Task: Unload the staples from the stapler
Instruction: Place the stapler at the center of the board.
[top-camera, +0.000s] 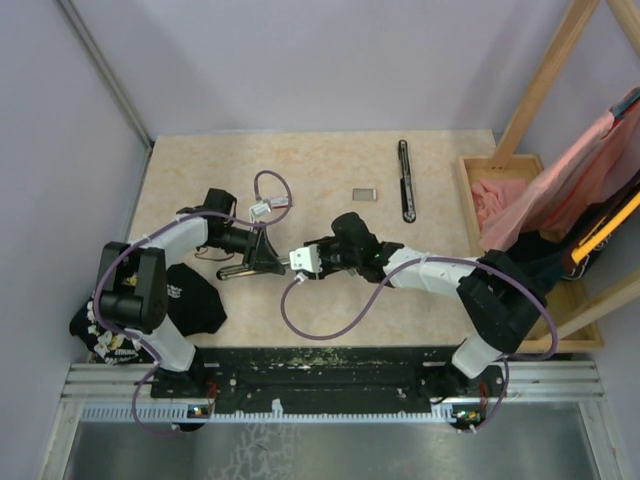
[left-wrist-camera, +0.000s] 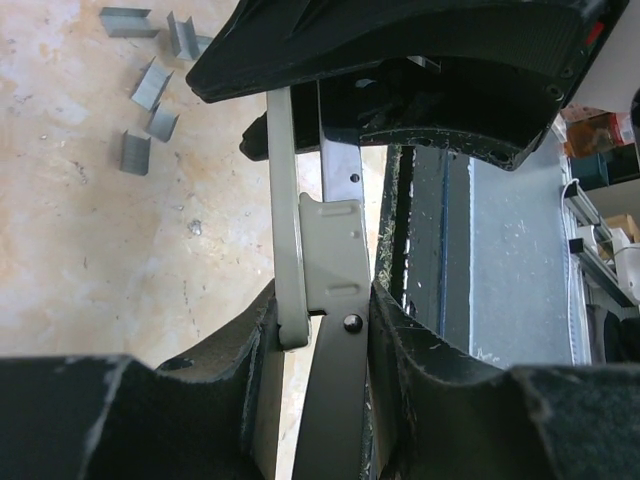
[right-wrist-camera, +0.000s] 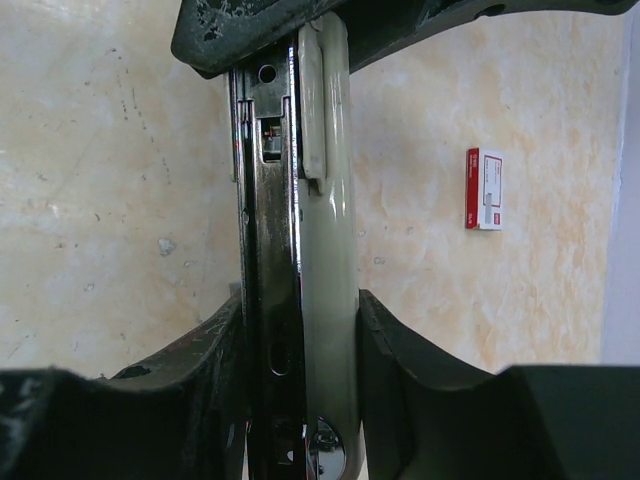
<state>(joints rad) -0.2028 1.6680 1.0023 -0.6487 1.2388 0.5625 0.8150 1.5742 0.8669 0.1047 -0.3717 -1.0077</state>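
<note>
Staples (left-wrist-camera: 150, 85) lie loose on the surface (left-wrist-camera: 80, 250) beside the stapler (left-wrist-camera: 335, 260), right of the middle, so some are out already, while the left claw (left-wrist-camera: 325, 310) and the right claw (right-wrist-camera: 300, 310) both squeeze the stapler, and I cannot tell if more hide inside.

1. The staples (left-wrist-camera: 150, 85) – five or six short grey metal strips, each folded into a U-shaped channel. They lie loose and scattered on the tabletop in the upper left of the left wrist view, some on their sides, well apart from the stapler.
2. The stapler (left-wrist-camera: 335, 260) has black plastic shells, a pale grey metal arm and a chrome magazine rail (right-wrist-camera: 272, 200). It is swung open – rail and arm run side by side up the middle of both wrist views.
</note>
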